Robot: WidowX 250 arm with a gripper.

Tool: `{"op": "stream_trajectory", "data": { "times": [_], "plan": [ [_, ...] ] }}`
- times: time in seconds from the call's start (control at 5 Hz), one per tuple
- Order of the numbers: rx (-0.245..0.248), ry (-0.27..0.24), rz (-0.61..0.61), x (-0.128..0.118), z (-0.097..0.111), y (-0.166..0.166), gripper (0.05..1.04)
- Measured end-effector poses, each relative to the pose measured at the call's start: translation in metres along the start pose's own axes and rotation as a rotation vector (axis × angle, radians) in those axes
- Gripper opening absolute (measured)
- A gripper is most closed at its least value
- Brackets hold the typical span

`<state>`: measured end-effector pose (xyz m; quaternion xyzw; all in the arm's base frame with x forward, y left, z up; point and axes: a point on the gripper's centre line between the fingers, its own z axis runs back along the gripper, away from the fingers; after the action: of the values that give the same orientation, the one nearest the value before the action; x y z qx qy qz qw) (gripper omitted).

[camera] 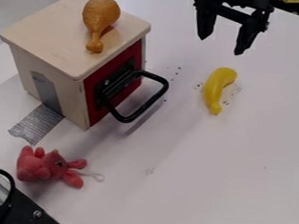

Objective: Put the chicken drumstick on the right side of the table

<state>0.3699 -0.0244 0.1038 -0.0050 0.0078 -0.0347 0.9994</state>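
Gripper [222,44] hangs fingers-down, well apart from wooden box [48,31], on its door side; 2 fingers spread. Chicken drumstick [100,15] lies atop box, near the top's edge. Black handle [158,96] juts from box door. Gap between box and banana [214,88].

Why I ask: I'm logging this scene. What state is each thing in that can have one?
Gripper: open, empty, above the table
Chicken drumstick: lying on the box's top, not gripped
Wooden box: upright
Red door: shut, handle sticking out
Silver tape: stuck to box and table
Banana: lying on the table, whole
Pink plush toy: lying down
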Motion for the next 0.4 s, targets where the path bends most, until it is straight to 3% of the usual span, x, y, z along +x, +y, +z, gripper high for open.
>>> {"op": "stream_trajectory", "data": {
  "times": [0.2, 0.4],
  "plan": [
    [0.0, 0.044, 0.002, -0.004, -0.014, 0.0, 1.0],
    [-0.014, 0.066, 0.018, -0.023, -0.012, 0.0, 1.0]
  ]
}}
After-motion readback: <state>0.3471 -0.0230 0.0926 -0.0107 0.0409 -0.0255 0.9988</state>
